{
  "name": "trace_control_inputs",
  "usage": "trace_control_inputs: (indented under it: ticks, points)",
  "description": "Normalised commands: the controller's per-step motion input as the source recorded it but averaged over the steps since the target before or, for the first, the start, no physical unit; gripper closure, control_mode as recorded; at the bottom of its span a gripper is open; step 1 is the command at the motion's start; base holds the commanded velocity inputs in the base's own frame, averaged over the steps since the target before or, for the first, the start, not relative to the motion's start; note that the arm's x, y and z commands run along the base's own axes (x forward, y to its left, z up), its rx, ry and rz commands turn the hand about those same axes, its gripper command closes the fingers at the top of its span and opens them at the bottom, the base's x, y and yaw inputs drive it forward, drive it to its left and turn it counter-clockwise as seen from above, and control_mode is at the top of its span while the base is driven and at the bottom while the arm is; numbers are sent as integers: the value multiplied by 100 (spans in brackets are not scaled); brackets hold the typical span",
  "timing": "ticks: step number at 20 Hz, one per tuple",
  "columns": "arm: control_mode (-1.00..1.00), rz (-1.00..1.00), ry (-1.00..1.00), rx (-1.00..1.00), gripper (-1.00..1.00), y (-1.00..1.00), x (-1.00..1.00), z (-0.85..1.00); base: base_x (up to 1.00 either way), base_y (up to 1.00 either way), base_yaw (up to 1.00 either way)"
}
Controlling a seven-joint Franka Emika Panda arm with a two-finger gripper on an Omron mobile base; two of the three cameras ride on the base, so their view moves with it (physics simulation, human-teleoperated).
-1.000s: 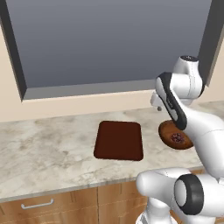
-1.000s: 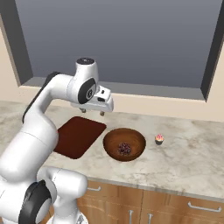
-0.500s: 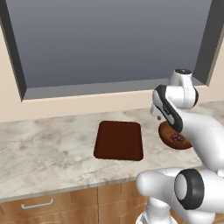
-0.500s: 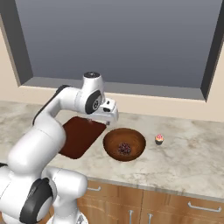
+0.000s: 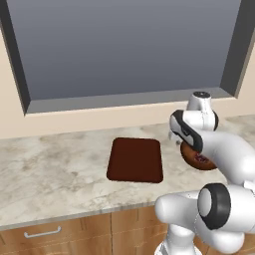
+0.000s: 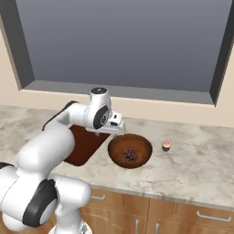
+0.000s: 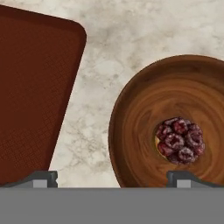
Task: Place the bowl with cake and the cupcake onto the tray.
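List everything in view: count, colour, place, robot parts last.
tray: one, dark brown, flat on the counter, left of the bowl, nothing on it.
bowl with cake: one, reddish-brown with a dark speckled cake at its centre, on the counter between tray and cupcake.
cupcake: one, pink frosting over a dark wrapper, on the counter right of the bowl, apart from it.
counter: one, pale marbled stone, over wooden cabinets.
window: one, grey, dark frame, on the wall behind the counter.
arm: one, white with dark joints, reaching over the tray.
claw: one, dark tips, open above the bowl's left rim.
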Motion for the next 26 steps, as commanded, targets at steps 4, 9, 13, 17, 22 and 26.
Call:
trace_control_inputs:
  ticks: [4,9,13,17,22,26]
  points:
    - [-100,-2,6,-4,-100,1,4,-46,0,0,0]
    - [-100,-5,3,-2,-100,1,0,-44,0,0,0]
    - [-100,-4,0,0,-100,-10,0,-33,0,0,0]
    - [-100,-3,0,0,-100,-5,0,-32,0,0,0]
    - [-100,-2,0,0,100,0,0,-29,0,0,0]
    - [-100,0,-1,0,100,0,0,-16,0,0,0]
